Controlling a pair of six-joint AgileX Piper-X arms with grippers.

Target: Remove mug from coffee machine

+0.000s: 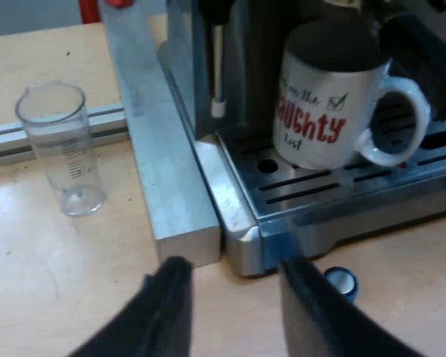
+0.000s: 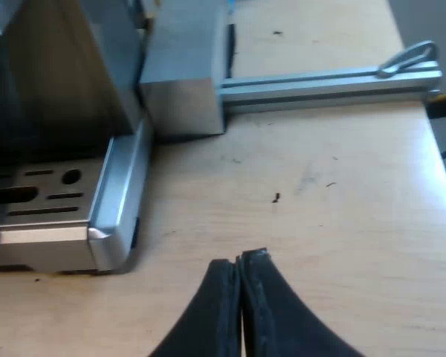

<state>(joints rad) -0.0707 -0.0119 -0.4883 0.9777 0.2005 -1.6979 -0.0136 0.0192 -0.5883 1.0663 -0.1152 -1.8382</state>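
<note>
We find the mug (image 1: 323,97) upright on the drip tray (image 1: 334,195), ahead of our partly open, empty left claw (image 1: 234,268), the nearer one; our right claw (image 2: 240,262) is closed, empty.

The left gripper (image 1: 234,268), by the silver steel espresso machine's (image 1: 241,238) corner, has two smooth black fingers (image 1: 167,305), broad at the root and narrowing to blunt tips. The right gripper (image 2: 238,259) has matching matte black fingers (image 2: 215,312), curved and tapering.
</note>
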